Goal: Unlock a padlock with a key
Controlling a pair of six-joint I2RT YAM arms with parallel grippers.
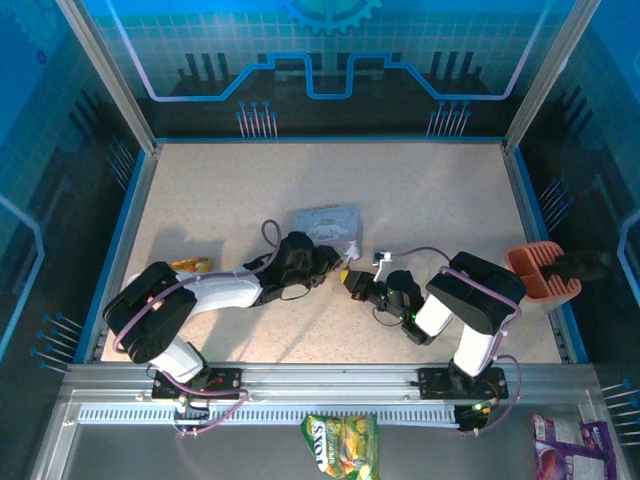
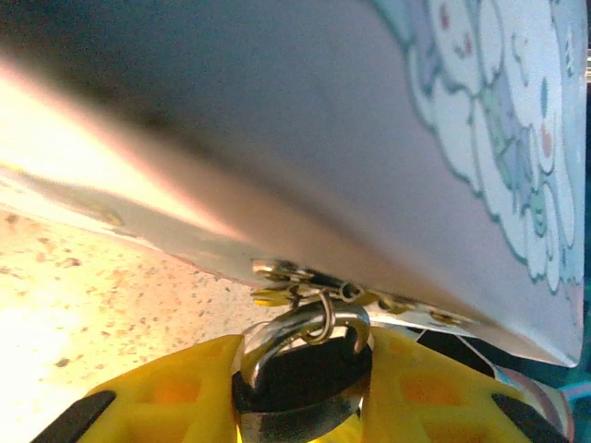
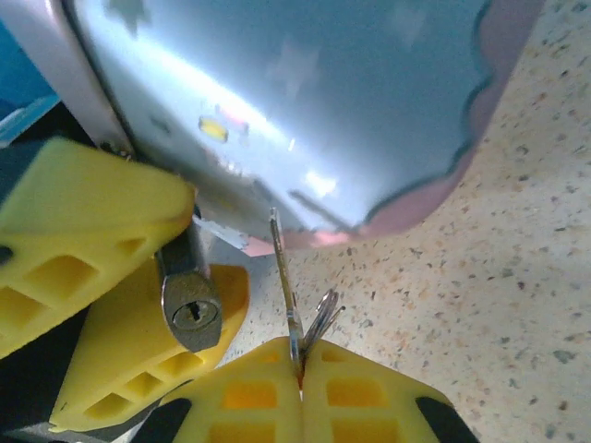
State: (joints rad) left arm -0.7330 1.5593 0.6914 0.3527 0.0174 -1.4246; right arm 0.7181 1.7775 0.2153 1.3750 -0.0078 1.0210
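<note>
Right wrist view | pinching key (image 3: pixel 286 277) in closed right gripper (image 3: pixel 300 369), blade pointing up-frame | clamping padlock (image 3: pixel 191 312) in left gripper (image 3: pixel 185 263), keyhole just left of blade, facing camera

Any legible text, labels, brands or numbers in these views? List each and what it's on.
Nothing can be quoted.
green-yellow packet: white lettering, too blurred to read.
purple packet: print too small to read.
blue tin: cartoon figures, no readable words.
padlock: no legible marking by the keyhole.
</note>
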